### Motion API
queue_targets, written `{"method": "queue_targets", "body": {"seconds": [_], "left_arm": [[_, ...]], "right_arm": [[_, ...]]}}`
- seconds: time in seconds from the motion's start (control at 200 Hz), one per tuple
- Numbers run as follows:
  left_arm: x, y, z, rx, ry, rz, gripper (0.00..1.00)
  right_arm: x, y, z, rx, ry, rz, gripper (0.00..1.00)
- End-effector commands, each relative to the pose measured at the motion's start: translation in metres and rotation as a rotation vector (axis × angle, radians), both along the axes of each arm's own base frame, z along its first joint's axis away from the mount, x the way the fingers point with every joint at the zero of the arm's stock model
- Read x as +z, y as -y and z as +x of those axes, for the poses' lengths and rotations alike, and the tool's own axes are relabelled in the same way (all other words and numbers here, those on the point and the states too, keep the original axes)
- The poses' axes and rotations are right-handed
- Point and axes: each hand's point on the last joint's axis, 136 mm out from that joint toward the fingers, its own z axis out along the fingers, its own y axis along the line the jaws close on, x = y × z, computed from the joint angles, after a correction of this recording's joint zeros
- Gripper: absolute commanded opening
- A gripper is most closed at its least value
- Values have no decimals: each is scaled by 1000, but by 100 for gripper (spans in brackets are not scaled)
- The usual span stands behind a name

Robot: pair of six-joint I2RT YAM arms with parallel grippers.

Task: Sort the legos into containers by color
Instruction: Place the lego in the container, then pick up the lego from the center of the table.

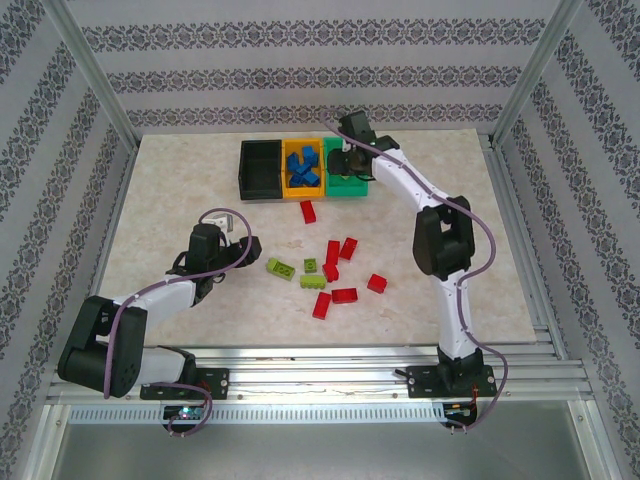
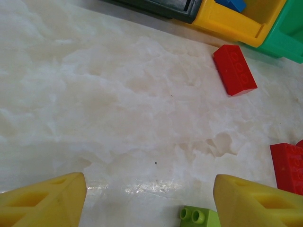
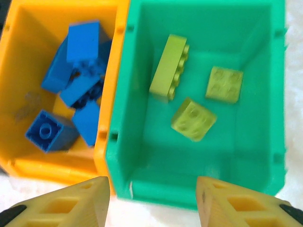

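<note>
Broadly, the pale marbled table (image 1: 170, 200) lies flat and open across the middle of the top view, with bare room along its left side; the three containers stand touching in a row at upper centre: the black bin (image 1: 258, 170) looks empty, the orange-yellow bin (image 1: 288, 182) holds blue legos (image 1: 305, 168), and the teal bin (image 3: 142, 156) holds three lime legos (image 3: 169, 67); the right gripper (image 3: 151, 183) hangs over that teal bin, fingers apart, nothing between them; the left gripper (image 1: 226, 236), left of centre, is likewise spread and empty. Loose red legos (image 1: 344, 295) and three lime ones lie scattered just below centre; the nearest lime brick (image 1: 280, 267) sits just right of the left gripper, its long axis slanting from upper left to lower right; at the bottom edge of the left wrist view a lime brick, probably the same one, peeks in between the fingers, closer to the right-hand one. The left arm is plainly the nearer; the brick lies apart from its neighbours, so a grasp across its short side looks unobstructed.
</note>
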Motion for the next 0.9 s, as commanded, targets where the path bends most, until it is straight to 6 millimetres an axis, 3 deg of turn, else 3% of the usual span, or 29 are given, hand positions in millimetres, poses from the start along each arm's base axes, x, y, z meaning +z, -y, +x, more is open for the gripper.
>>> {"method": "queue_targets", "body": {"seconds": [0.0, 0.275, 0.405, 0.555, 0.724, 0.894], "left_arm": [[16, -3, 12, 16, 53, -13, 72], [14, -4, 12, 26, 46, -16, 72], [12, -8, 12, 43, 37, -15, 72], [11, -11, 13, 57, 31, -19, 72], [10, -15, 13, 65, 28, -24, 72], [10, -15, 13, 67, 26, -30, 72]], "right_arm": [[4, -24, -45, 115, -22, -20, 52], [-9, -92, -172, 466, -64, -30, 52], [-30, -121, -214, 615, -118, -36, 52], [-62, -146, -240, 722, -176, -81, 54], [-78, -162, -241, 749, -188, -105, 62], [-94, -165, -243, 749, -213, -120, 61]]}}
